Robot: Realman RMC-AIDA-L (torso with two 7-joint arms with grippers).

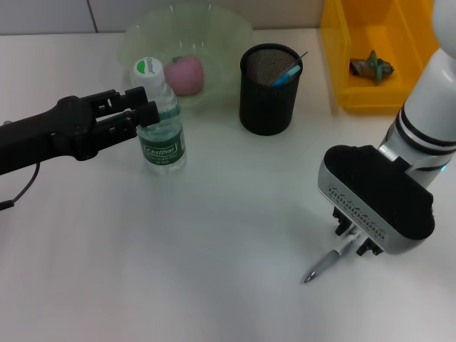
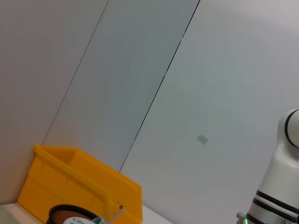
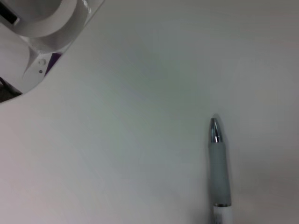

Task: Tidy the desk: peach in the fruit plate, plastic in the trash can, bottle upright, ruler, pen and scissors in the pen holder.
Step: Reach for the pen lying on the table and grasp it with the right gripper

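Two arms of unlike finish, one dark, one pale.

The left arm [image 1: 50, 135] is matt black, ending in a black left gripper [image 1: 146, 112] of blocky parts, with a thin black cable looping beneath it. The right arm [image 1: 431, 107] is glossy white with black bands, and the right gripper [image 1: 354, 241] sits under a white housing with a black top and a row of small slots.

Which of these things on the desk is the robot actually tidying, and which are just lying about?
Part of the job:
bottle, upright, left gripper at it
pen, flat on the desk under the right gripper
pen holder
peach in the fruit plate
plastic in the yellow trash can

Lying about:
nothing that I can see
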